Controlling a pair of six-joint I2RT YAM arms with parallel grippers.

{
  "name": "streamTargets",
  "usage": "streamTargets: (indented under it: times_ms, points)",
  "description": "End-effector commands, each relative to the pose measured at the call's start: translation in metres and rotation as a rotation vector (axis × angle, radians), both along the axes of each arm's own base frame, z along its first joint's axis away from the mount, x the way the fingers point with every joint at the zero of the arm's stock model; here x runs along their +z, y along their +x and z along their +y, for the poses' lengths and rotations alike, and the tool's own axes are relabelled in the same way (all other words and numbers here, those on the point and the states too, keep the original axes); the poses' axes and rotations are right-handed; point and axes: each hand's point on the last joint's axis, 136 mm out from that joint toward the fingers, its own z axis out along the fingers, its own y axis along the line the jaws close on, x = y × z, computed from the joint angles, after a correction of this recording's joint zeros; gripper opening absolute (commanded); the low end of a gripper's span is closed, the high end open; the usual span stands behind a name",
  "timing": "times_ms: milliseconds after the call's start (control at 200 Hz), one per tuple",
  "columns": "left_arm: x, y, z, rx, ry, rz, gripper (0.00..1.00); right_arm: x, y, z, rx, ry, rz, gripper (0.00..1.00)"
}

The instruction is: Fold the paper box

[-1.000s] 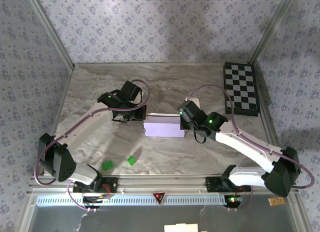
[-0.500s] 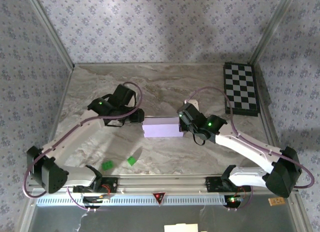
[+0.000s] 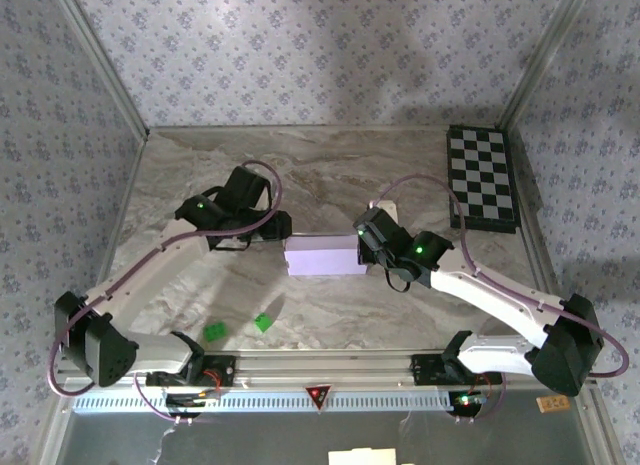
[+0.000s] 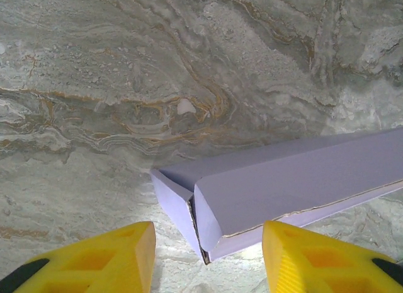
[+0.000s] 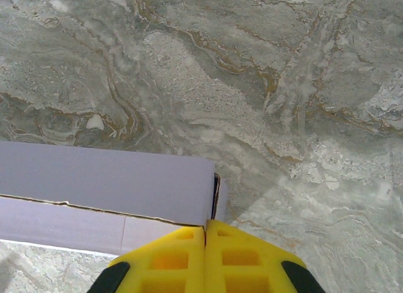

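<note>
Looking down from the overhead cam, the paper box (image 3: 323, 256) sits roughly mid-table (image 3: 330, 175), a long pale-lilac shape lying crosswise between my two arms. The left gripper (image 3: 280, 228) is right at its left end and the right gripper (image 3: 365, 247) is right at its right end. On the left wrist cam the yellow fingers (image 4: 94, 258) are spread apart, with the box's open corner (image 4: 296, 179) poking into the gap between them, and neither pad looks like it's touching the cardboard. You can see a folded-over top panel and a short end wall there. On the right wrist cam the fingers (image 5: 245, 258) are pressed flat together, tips right up against the box's end corner (image 5: 107, 179). I honestly can't tell if a sliver of flap is nipped in there. The checkerboard (image 3: 482, 178) is off at the far right, well apart from the box, and the two green bits (image 3: 214, 332) lie near the front edge on the left.
</note>
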Motion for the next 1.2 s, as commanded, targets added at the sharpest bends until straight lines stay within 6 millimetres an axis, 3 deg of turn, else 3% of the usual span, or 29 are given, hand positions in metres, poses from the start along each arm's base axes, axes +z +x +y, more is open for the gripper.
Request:
streamTargets:
  times_ms: [0,630,960,1194]
  points:
    - [0.001,0.010,-0.007,0.011,-0.050,-0.004,0.48,-0.012,-0.012,-0.009,-0.003,-0.044,0.048,0.00]
    - [-0.053,-0.015,0.009,0.012,0.022,0.127,0.37,-0.008,-0.013,-0.008,-0.005,-0.033,0.058,0.00]
    - [-0.060,-0.019,0.011,0.016,0.030,0.135,0.36,0.025,-0.018,0.003,0.028,0.067,0.064,0.27]
    - [-0.060,-0.019,0.012,0.024,0.026,0.134,0.36,0.038,-0.009,0.008,0.043,0.108,0.053,0.31]
